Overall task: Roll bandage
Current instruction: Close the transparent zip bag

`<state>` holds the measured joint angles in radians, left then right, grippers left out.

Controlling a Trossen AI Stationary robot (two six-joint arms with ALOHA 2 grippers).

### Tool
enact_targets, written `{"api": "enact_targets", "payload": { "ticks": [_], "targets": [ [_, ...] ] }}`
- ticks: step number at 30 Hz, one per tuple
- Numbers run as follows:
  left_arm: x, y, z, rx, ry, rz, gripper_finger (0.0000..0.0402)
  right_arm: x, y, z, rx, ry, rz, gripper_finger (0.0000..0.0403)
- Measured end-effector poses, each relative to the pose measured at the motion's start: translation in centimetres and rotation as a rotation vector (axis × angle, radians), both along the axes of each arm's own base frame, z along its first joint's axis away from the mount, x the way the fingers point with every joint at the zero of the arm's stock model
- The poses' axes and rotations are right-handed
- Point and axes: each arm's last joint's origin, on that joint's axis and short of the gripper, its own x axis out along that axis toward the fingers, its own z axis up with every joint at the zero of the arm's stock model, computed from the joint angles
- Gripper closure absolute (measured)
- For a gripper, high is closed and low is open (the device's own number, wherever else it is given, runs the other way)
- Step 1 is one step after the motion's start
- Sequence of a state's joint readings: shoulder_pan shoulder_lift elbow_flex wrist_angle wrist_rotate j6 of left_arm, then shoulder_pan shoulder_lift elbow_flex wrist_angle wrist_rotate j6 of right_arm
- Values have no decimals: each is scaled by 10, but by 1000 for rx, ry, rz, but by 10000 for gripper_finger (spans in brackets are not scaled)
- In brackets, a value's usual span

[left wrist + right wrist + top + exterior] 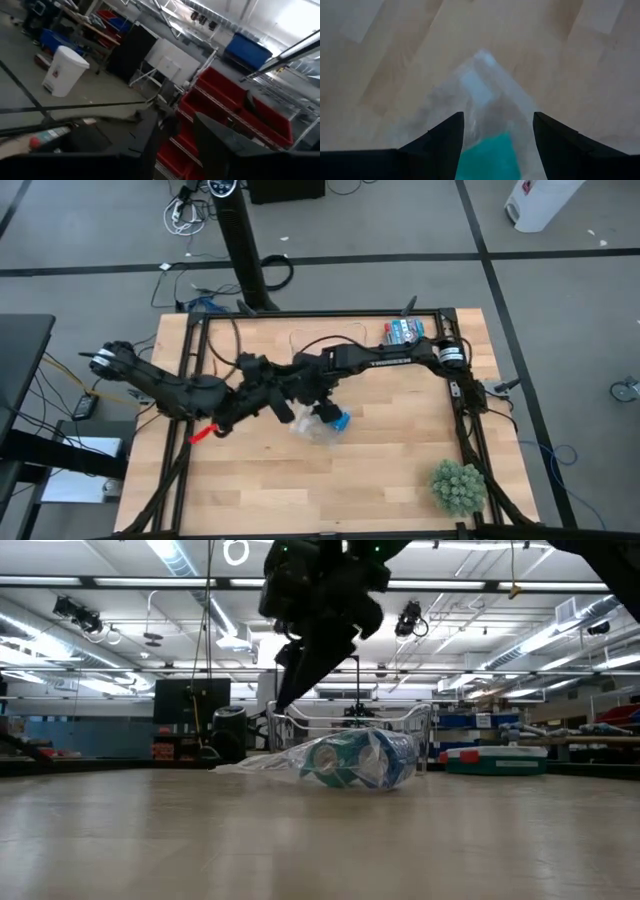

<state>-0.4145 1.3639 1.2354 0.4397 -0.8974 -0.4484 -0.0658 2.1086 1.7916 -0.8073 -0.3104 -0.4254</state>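
A clear plastic bag (pixel 350 760) lies on its side on the wooden table near the middle. It holds a teal bandage roll (pixel 490 155) and a blue roll (pixel 340 420). My right gripper (pixel 497 122) hangs open just above the bag, slanting down, with one finger on either side of the bag's clear end and touching nothing. In the low view its finger (pixel 290 690) ends a little above the bag. My left gripper (pixel 175 145) is raised beside it, left of the bag, pointing out into the room, open with nothing between its fingers.
A green spiky ball (pixel 458 485) sits at the near right corner. A red tag is fixed to the left arm. Small boxes (pixel 405 332) stand at the far right. A black frame (pixel 470 430) rims the table.
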Motion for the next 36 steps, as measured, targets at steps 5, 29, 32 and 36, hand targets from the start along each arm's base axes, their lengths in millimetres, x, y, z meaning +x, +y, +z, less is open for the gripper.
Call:
{"api": "enact_targets", "payload": {
  "ticks": [5,29,32,36],
  "targets": [
    [-18,9,9,-14,5,20,271,7,-1,-14,-7,2,8,177],
    [-33,15,18,-28,-10,4,271,17,-26,-47,-151,-4,65,186],
    [-33,15,19,-29,-14,4,271,15,-30,-48,-149,15,57,195],
    [-35,15,20,-30,-19,3,271,13,-29,-42,-202,17,69,208]
  ]
}}
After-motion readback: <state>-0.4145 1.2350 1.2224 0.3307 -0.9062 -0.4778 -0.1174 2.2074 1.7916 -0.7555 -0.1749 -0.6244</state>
